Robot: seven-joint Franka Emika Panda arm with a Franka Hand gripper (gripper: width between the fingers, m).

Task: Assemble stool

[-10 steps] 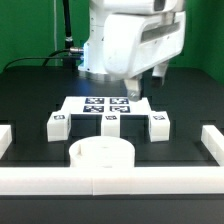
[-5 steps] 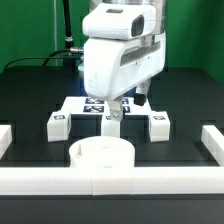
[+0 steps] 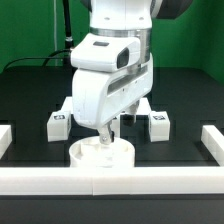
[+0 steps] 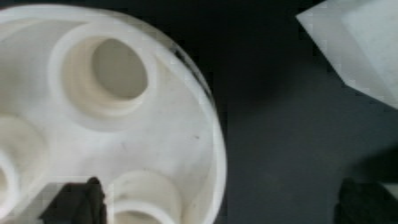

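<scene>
The stool's round white seat (image 3: 100, 156) lies flat near the front rail, sockets facing up. My gripper (image 3: 105, 136) hangs open just above its far rim, holding nothing. In the wrist view the seat (image 4: 98, 130) fills one side, with a deep oval socket (image 4: 116, 70) showing. One dark fingertip (image 4: 75, 200) is over the disc and the other (image 4: 370, 200) is over bare black table, so the seat's rim runs between them at the gripper (image 4: 222, 203). Two white block legs with tags lie behind, one at the exterior view's left (image 3: 58, 124) and one at its right (image 3: 157, 124).
White border rails fence the black table at the front (image 3: 120, 181), left (image 3: 5, 138) and right (image 3: 213, 141). The arm's white hand (image 3: 105, 75) hides the marker board and whatever lies mid-table. A blurred white shape (image 4: 356, 50) sits at a corner of the wrist view.
The arm has come forward and down, from above the marker board to just over the seat. The jaws stayed open; seat and legs have not moved.
</scene>
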